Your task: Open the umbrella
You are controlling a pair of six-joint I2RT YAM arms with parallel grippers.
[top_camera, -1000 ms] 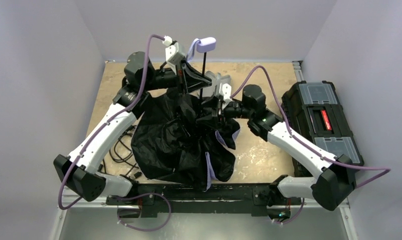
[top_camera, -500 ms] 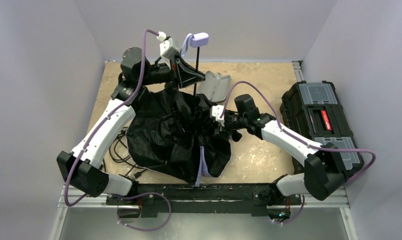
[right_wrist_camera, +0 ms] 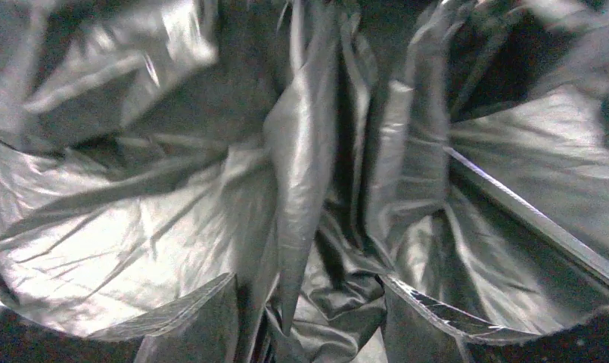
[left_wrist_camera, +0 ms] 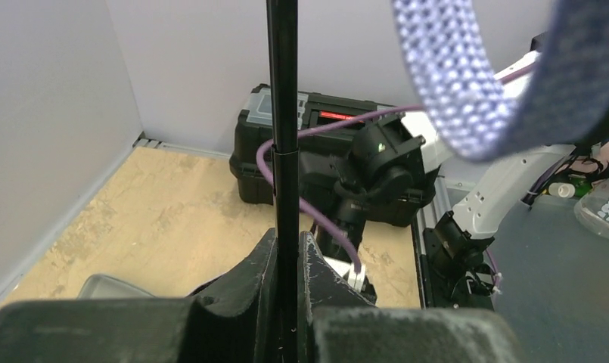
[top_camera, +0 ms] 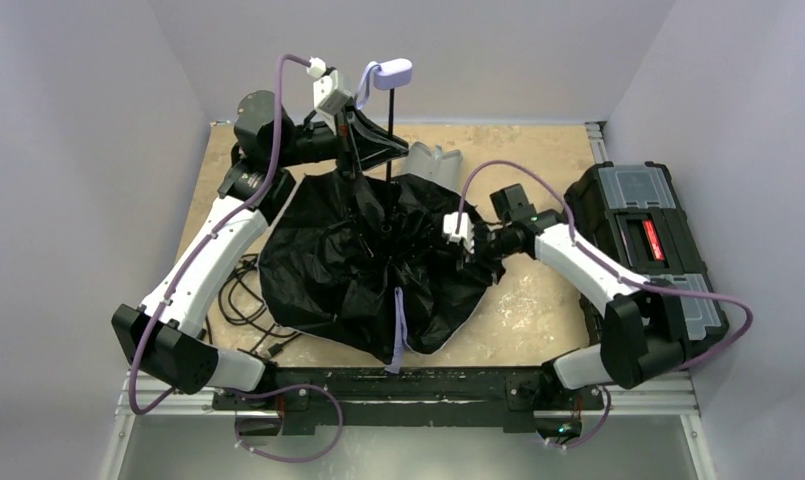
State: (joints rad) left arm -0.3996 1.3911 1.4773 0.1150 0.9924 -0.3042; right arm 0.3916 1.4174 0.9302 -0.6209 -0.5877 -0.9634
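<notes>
Top external shows the left gripper [top_camera: 383, 155] clenched on the umbrella's [top_camera: 358, 270] shaft [top_camera: 390, 125] below the handle [top_camera: 393, 72], while the right gripper [top_camera: 456, 240] sits with jaws released at the umbrella's right side.

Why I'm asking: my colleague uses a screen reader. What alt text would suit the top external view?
The left gripper holds the umbrella's thin black shaft upright, lavender handle on top, above a crumpled, half-spread black canopy on the table. The right gripper reaches into the canopy's right side; a black toolbox sits far right.
</notes>
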